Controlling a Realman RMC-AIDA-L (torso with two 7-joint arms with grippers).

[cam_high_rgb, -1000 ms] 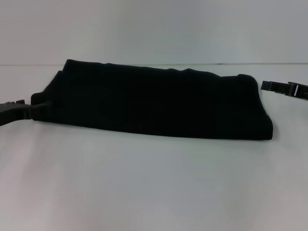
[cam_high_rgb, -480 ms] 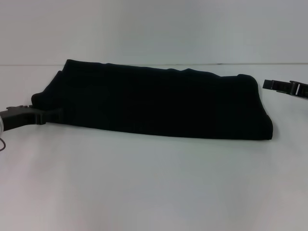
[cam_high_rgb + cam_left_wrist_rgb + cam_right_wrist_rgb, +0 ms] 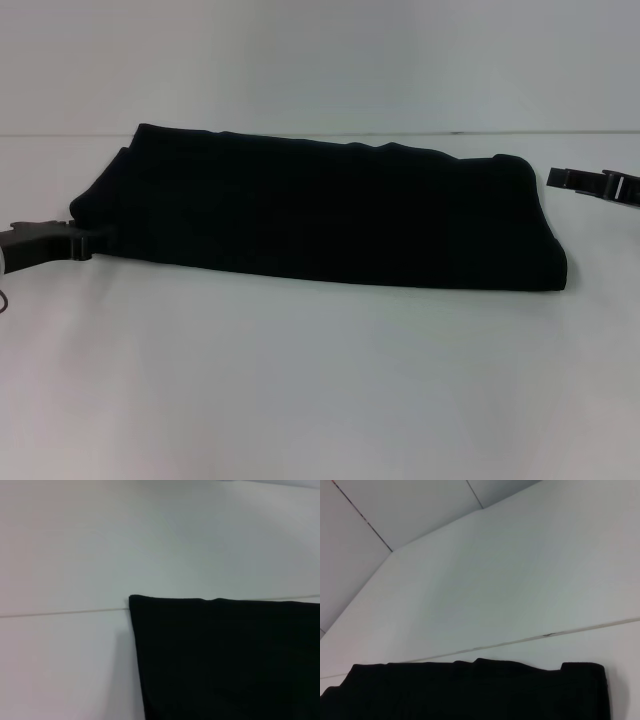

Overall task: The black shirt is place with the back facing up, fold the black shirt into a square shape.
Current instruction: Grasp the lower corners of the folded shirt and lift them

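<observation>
Head view shows the white table [image 3: 300,380], smooth and matte, with the black shirt [image 3: 320,215] lying across its far half as a long folded band of soft, plain fabric, its near edge rounded by the fold and its far edge slightly rumpled. The left gripper [image 3: 95,240] sits at the shirt's left end, its hard black tip just at the fabric's edge, and I cannot tell whether it is open or closed. The right gripper [image 3: 560,178], the smallest thing in sight, hangs just beyond the shirt's right end, apart from it; its finger state cannot be told either.
</observation>
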